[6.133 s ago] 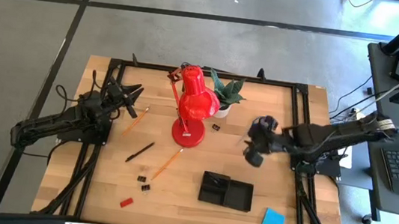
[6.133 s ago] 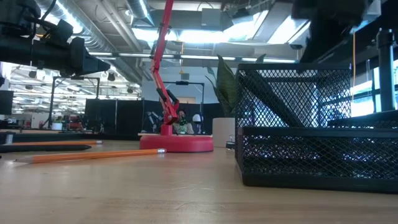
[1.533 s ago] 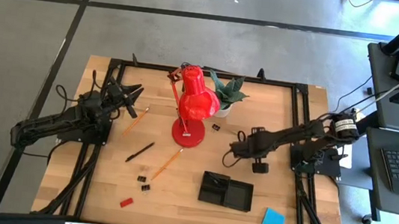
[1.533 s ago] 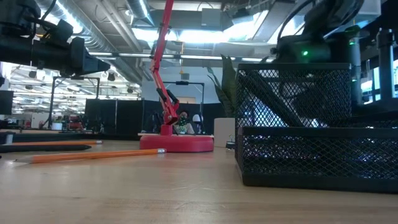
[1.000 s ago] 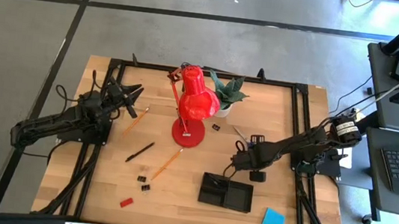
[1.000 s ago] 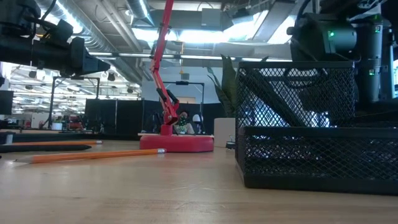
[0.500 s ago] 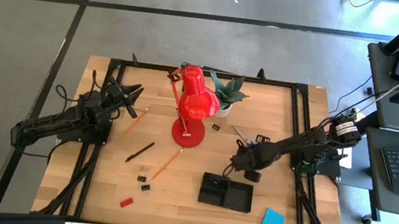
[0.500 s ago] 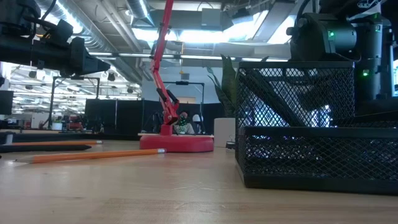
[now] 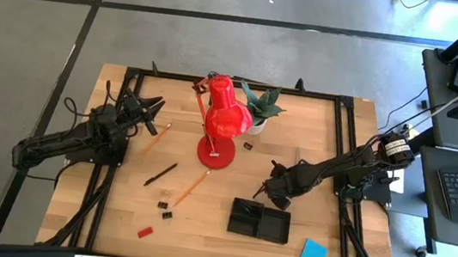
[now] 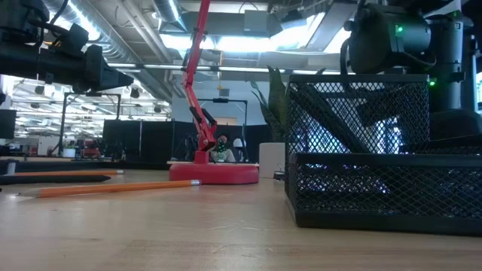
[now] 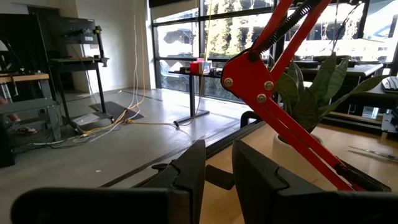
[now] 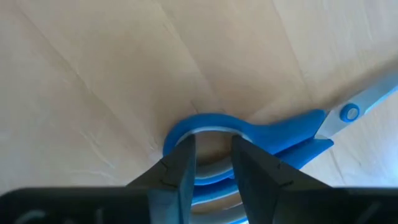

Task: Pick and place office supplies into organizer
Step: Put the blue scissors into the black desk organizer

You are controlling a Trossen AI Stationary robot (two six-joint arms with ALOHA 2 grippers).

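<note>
Right gripper (image 12: 209, 163) sits low on the table (image 9: 316, 121), fingers parted a little with both tips over the loop of the blue-handled scissors (image 12: 261, 134), so I read it as poised over the handle without pinching it yet. The scissors lie flat on the wood, just behind the organizer (image 9: 260, 221) in the high view. My worry is the grip: if I close on that thin curved loop, the scissors could pivot and hang blade-down, or slip out on the lift; the tips are also close enough to the wood to scrape or nudge the scissors aside. Left gripper (image 11: 214, 171) waits at the far left corner near the red lamp (image 9: 223, 119), its fingers a narrow gap apart, empty. Compared with a second and a half ago, my right arm has dropped from beside the lamp base toward the organizer and its fingers have closed partway.
</note>
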